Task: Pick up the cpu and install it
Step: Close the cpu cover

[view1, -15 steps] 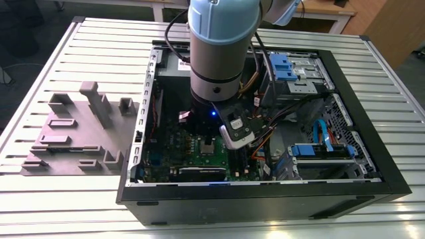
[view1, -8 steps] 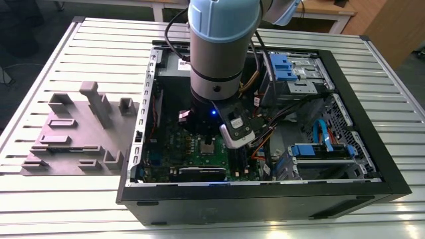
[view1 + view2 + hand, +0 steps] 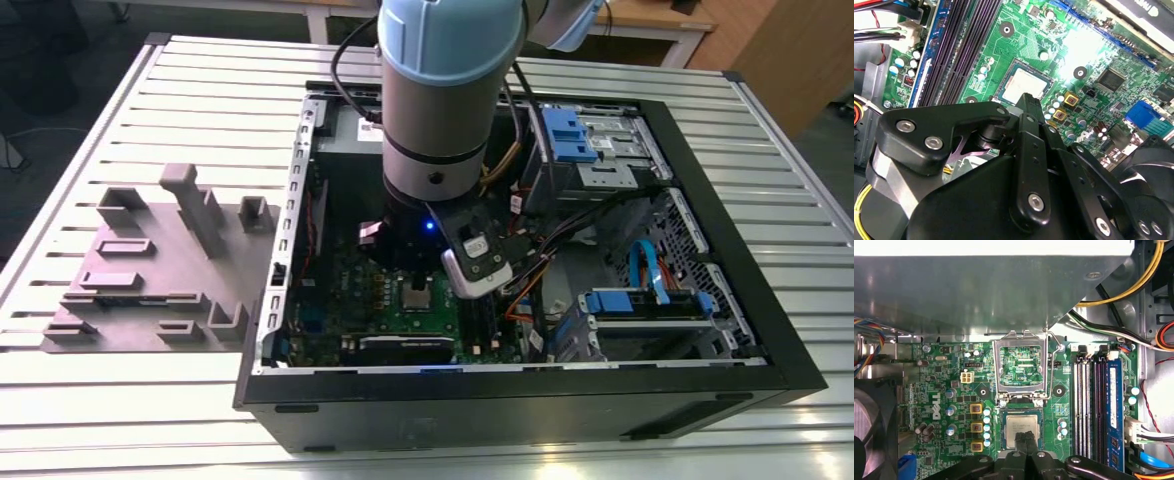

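Note:
The cpu (image 3: 1020,427), a small pale silver-grey square, lies flat in its socket on the green motherboard (image 3: 944,390); it also shows in the second wrist view (image 3: 1021,84) and the exterior view (image 3: 418,297). My gripper (image 3: 1025,436) hangs just over the cpu's near edge, its two black fingers pressed together with nothing between them. In the second wrist view the gripper (image 3: 1028,100) points its tip at the chip's edge. The silver socket frame (image 3: 1020,365) stands flipped open beside the cpu.
The arm reaches down into an open computer case (image 3: 534,400) on a slatted table. Memory slots (image 3: 1094,410), a grey power supply box (image 3: 979,290), a fan (image 3: 869,430) and cables (image 3: 1134,285) ring the socket. A grey fixture plate (image 3: 147,270) lies at the exterior view's left.

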### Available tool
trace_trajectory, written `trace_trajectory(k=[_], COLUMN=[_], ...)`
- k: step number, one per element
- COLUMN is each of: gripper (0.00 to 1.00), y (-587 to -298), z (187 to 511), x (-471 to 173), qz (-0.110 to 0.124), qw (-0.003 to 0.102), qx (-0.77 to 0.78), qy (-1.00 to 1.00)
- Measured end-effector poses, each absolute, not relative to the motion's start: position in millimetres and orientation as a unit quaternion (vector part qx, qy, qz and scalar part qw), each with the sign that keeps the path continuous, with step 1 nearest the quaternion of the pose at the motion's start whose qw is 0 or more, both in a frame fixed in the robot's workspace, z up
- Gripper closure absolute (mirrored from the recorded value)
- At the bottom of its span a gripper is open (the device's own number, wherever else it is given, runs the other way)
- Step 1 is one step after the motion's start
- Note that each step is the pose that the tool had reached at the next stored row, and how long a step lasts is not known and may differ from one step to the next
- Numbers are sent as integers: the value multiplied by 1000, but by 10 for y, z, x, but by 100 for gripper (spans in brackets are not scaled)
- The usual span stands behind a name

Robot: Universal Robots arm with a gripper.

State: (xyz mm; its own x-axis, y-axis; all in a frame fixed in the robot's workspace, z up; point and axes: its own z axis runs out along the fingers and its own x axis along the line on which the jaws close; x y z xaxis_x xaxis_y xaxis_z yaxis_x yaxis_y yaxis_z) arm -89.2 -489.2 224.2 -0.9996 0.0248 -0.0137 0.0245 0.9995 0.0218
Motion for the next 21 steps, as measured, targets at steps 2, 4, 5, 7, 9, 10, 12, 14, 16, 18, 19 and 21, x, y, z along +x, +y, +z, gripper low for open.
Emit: trace_trajectory(k=[2,4,5,7,9,10,12,14,16,18,19,21], gripper=[90,90,90,90,90,90,90,90,90,90,90,90], y=[-4891,-4891,-4890,-4889,-4889,-4889,-4889,-4888,-4888,-4889,-4889,-4889], z=[2241,2240,2240,2239,2238,2237,2236,2235,2235,2234,2234,2234], x=[-878,-859,-850,-841,-841,-840,-840,-839,-839,-839,-839,-835], qz=[11,11,11,11,11,11,11,11,11,11,12,12], qw=[7,7,7,7,7,7,6,6,6,6,6,6], qx=[11,10,8,4,-5,-13,-30,-48,-66,-84,-92,-104], qy=[1000,1000,1000,1000,1000,1000,999,999,998,996,996,994])
